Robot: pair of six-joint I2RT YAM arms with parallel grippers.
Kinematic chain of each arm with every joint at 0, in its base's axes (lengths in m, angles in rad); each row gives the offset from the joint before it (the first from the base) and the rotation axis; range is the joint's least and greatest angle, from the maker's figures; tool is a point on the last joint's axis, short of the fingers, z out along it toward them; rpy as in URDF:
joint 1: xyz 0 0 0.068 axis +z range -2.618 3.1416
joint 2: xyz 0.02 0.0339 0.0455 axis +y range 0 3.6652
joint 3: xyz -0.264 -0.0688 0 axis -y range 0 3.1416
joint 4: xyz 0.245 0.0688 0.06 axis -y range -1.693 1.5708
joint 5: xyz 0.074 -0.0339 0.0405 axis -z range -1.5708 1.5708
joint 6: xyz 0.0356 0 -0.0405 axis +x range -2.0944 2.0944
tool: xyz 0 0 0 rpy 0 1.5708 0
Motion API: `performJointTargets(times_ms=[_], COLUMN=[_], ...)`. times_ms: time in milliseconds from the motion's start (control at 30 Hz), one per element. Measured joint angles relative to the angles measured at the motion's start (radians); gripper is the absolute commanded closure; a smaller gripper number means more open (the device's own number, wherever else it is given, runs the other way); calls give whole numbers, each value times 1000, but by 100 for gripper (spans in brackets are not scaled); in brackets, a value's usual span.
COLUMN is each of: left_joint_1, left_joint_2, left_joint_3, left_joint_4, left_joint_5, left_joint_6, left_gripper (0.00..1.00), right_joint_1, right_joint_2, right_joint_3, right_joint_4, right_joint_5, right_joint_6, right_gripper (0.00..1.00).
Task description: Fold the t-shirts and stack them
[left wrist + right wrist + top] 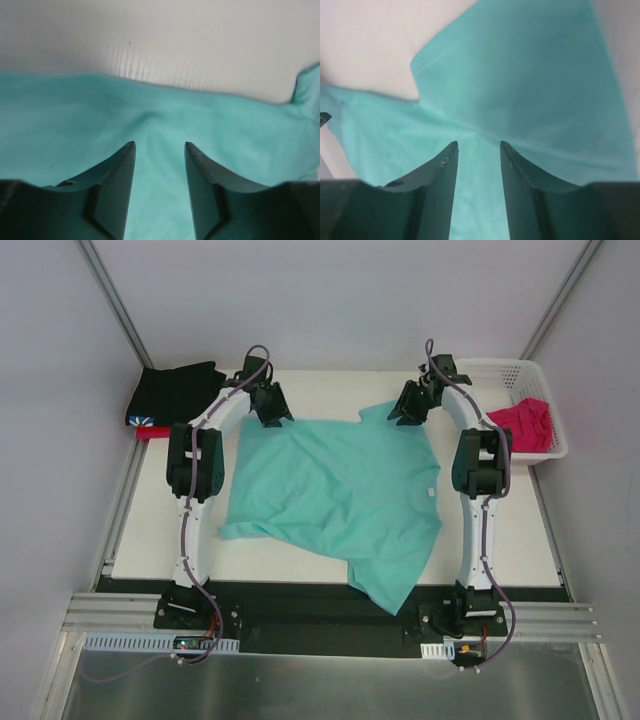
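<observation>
Top external: teal-green t-shirt (330, 490) beneath left tool (274, 418) and right tool (406, 416)

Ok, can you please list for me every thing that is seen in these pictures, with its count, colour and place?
teal shirt: 1, teal-green, spread rumpled over the middle of the table, one end past the near edge
black shirt: 1, black with a small blue-white mark, far left corner
red cloth: 1, red, only an edge shows, under the black shirt
pink shirt: 1, magenta-pink, in the basket
basket: 1, white lattice, far right corner
table: 1, white, under everything
left arm: 1, white and black, left of the teal shirt
right arm: 1, same colours, right of it
left pincer: 1, dark, open, over the teal shirt's far edge
right pincer: 1, dark, open, over the same edge
</observation>
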Motion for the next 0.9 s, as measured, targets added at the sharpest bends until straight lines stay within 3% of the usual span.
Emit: performJointTargets(times_ms=[33,67,133,300,433,667,900], left_joint_1=[-1,-1,-5,-32,-75,-210,-282], left_joint_2=[-36,-80,-175,-500,-700,-665,-682], left_joint_3=[-32,-62,-121,-275,-486,-816,-944], left_joint_4=[-2,-9,-13,-33,-20,-72,-81], left_joint_5=[-5,-12,-34,-103,-140,-311,-386], left_joint_6=[12,31,57,109,113,106,87], left_gripper=[16,1,1,1,1,1,1], right_joint_1=[5,10,29,113,190,261,286], right_joint_2=[-32,-66,-151,-447,-653,-724,-733], right_joint_3=[-27,-48,-93,-283,-505,-885,-967], right_joint_4=[-17,-31,-66,-129,-138,-142,-142], right_joint_5=[2,3,18,111,205,428,500], right_joint_6=[-11,-24,-53,-101,-106,-87,-67], right_gripper=[29,22,11,11,12,15,16])
